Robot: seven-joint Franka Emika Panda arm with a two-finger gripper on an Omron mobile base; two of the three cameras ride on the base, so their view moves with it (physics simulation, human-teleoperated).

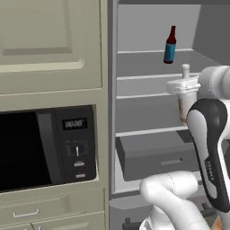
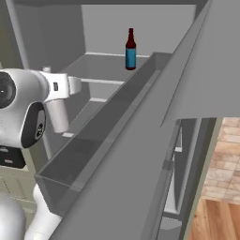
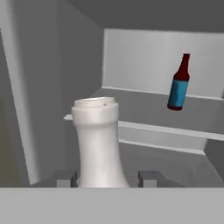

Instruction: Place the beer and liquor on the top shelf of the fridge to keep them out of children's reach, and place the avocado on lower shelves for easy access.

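While the beer bottle (image 3: 178,84) stands on the fridge's top shelf (image 3: 144,109), the gripper (image 3: 107,178) is below it. Its jaws clench a white liquor bottle (image 3: 97,140).

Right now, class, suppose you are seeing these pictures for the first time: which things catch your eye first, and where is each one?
A dark red bottle with a blue label stands out on the top shelf of the open fridge, leaning slightly. Nearer the camera, the gripper is shut on a pale, opaque bottle, held upright in front of the shelves. Left of the fridge, a black microwave sits in the cabinets.
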